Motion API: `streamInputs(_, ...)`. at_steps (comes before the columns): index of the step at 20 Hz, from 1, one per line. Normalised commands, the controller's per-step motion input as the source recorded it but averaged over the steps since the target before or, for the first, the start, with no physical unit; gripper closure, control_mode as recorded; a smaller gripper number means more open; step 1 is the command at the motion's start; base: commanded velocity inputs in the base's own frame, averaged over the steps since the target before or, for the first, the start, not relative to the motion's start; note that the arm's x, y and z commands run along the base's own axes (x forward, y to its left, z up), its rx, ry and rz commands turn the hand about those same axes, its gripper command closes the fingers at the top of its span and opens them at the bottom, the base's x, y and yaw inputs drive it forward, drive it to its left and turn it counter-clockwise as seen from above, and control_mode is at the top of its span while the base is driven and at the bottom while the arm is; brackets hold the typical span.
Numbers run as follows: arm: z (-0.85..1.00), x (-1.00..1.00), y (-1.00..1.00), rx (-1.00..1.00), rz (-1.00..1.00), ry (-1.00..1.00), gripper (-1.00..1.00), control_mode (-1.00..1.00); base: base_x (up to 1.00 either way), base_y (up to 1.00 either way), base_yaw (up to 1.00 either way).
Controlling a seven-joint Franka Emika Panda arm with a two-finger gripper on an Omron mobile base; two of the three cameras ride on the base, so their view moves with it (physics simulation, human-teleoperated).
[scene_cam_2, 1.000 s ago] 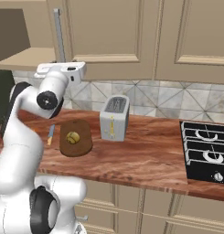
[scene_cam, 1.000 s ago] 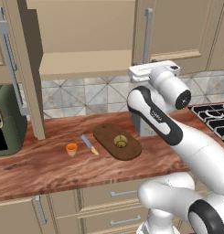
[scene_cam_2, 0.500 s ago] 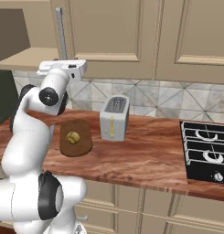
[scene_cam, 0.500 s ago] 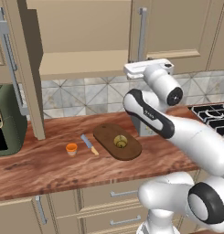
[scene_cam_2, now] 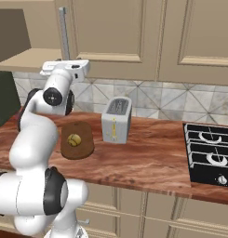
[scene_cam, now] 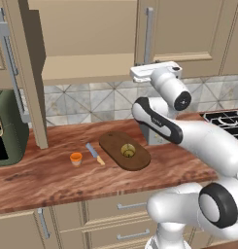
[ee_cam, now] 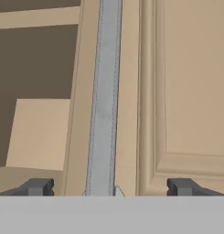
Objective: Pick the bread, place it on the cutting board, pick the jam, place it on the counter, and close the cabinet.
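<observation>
The bread (scene_cam: 127, 151) is sitting on the cutting board (scene_cam: 125, 151) at centre frame and the jam (scene_cam: 76, 158) on the counter (scene_cam: 52, 180) left of it; the gripper (ee_cam: 109, 187), jaws spread wide, is facing the cabinet (scene_cam: 81, 44) handle (ee_cam: 104, 100), likely to close it

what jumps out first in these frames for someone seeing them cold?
The white arm raised high, its gripper open and close against the grey bar handle of a nearly shut door of the cabinet, beside the open compartment. Next, the cabinet's open door swung out over the counter. Below, the bread sits on the cutting board, the jam to its left.
</observation>
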Motion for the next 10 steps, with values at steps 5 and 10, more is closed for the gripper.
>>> streamInputs(5, 0.0, 0.15, 0.05, 0.0, 0.0, 0.0, -1.0, -1.0, 0.0, 0.0, 0.0)
streamInputs(10, 0.0, 0.24, 0.05, 0.0, 0.0, 0.0, -1.0, -1.0, 0.0, 0.0, 0.0)
